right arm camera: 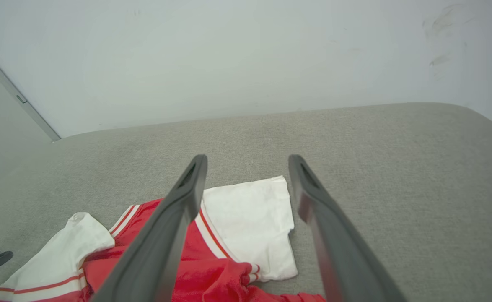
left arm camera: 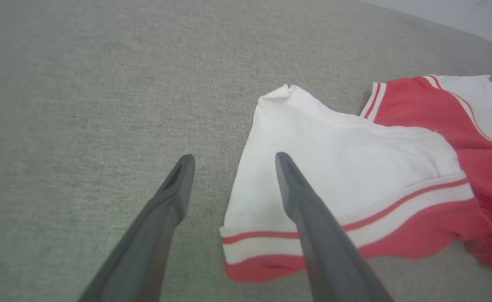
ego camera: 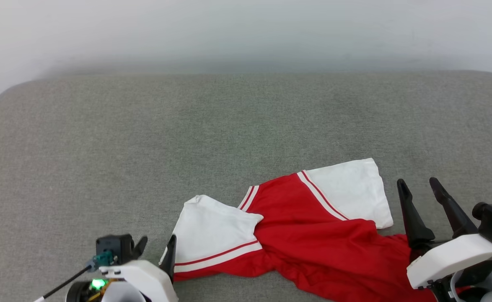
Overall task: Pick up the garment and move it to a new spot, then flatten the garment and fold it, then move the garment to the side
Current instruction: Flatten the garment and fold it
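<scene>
Grey fabric surface [ego camera: 229, 126] bears crumpled garment [ego camera: 313, 235], lower part cut off at view edge. Left gripper [ego camera: 156, 247], right gripper [ego camera: 418, 183]: jaws wide, empty, flanking garment; right arm hides red cloth.

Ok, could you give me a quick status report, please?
Left gripper open by a white sleeve, right gripper open. Shirt crumpled on grey cushion, not yet flat. Nothing blocking.

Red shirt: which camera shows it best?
The head view: the garment lies crumpled, both white sleeves showing. The left wrist view shows mostly one sleeve; the right wrist view has it partly behind the fingers.
</scene>
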Tool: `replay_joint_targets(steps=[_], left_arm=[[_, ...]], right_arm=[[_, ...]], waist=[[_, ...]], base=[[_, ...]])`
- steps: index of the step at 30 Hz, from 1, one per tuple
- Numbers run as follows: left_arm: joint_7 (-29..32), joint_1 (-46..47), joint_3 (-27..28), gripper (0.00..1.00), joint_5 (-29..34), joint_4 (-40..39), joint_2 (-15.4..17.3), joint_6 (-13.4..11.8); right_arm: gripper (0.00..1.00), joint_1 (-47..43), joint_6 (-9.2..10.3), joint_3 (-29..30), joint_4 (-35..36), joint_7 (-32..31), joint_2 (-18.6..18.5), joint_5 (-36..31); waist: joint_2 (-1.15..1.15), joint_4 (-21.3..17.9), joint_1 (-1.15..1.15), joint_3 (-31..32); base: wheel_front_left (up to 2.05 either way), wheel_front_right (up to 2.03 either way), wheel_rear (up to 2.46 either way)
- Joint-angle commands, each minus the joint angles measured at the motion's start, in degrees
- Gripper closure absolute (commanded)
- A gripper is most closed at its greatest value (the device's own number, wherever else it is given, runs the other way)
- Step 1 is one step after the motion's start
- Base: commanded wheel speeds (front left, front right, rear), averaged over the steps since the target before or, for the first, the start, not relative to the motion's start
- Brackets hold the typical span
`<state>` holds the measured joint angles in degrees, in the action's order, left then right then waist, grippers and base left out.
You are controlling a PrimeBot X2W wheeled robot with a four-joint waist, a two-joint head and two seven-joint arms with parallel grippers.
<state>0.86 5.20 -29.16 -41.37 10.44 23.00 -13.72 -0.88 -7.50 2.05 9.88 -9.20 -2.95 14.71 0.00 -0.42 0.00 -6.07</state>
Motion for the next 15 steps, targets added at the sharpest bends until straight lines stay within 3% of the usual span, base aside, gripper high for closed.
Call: replay_joint_targets(steps=[1,5,8,15], left_arm=[[-1.18,1.43,0.28,0.0,1.01,-0.46,0.28,-0.43],[-2.15,5.25,0.02,0.0,3.82,-2.29,1.39,-0.7],[0.53,9.74,-1.29,0.0,5.68,-3.18,2.88,0.62],[16.18,19.85,-6.47,0.0,5.87,-0.9,6.78,7.21]], right_arm=[[0.0,-0.65,0.02,0.06,0.35,-0.18,0.1,-0.14],[0.0,-0.79,0.02,0.43,0.59,-0.05,0.1,0.05],[0.0,-0.37,0.02,0.53,0.96,-0.06,0.11,-0.15],[0.0,2.27,0.02,-0.04,1.84,0.74,0.1,-1.52]], waist=[[0.0,-0.32,0.0,0.24],[0.0,-1.01,0.0,0.35],[0.0,-1.56,0.0,-0.46],[0.0,-3.99,0.0,-3.94]], base=[[0.0,0.0,0.0],[0.0,0.0,0.0],[0.0,0.0,0.0],[0.0,0.0,0.0]])
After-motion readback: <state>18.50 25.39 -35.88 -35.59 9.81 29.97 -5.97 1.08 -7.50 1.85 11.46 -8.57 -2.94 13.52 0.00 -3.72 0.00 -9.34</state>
